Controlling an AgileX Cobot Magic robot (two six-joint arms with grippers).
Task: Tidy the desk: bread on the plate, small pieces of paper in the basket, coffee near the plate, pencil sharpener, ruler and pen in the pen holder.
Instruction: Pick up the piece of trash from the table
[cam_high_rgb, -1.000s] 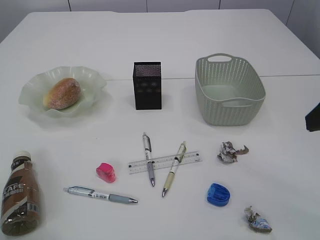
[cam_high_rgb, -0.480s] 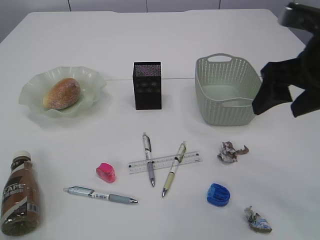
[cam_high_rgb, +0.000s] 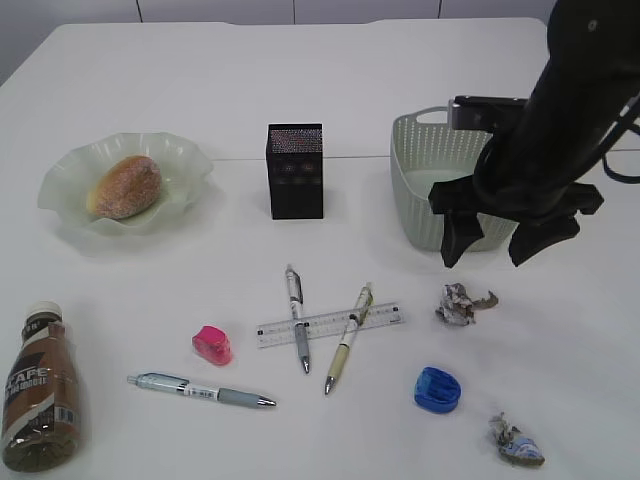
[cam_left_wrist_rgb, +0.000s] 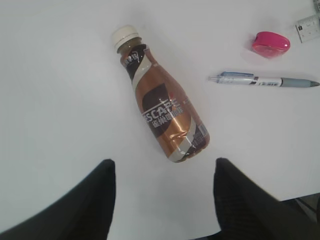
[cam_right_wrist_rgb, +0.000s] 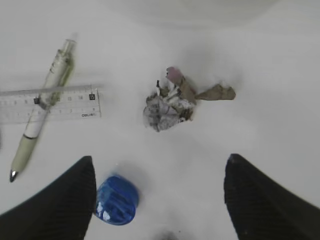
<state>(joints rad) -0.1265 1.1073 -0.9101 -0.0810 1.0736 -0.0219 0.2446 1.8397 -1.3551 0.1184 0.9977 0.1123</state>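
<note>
— What's on the left?
— My left gripper (cam_left_wrist_rgb: 162, 195) hovers with jaws spread over the coffee (cam_left_wrist_rgb: 162, 115), lying flat at the near left.
— And right?
— My right gripper (cam_high_rgb: 509, 242) hangs wide apart, empty, above a crumpled paper (cam_high_rgb: 460, 303), near the basket (cam_high_rgb: 421, 180).

The right arm (cam_high_rgb: 575, 90) is matte black and thick, with a black box-shaped module on the wrist behind the right gripper (cam_high_rgb: 495, 240). Its two fingers (cam_high_rgb: 455, 240) are black, broad and wedge-shaped. Thin black cables loop beside the wrist.
</note>
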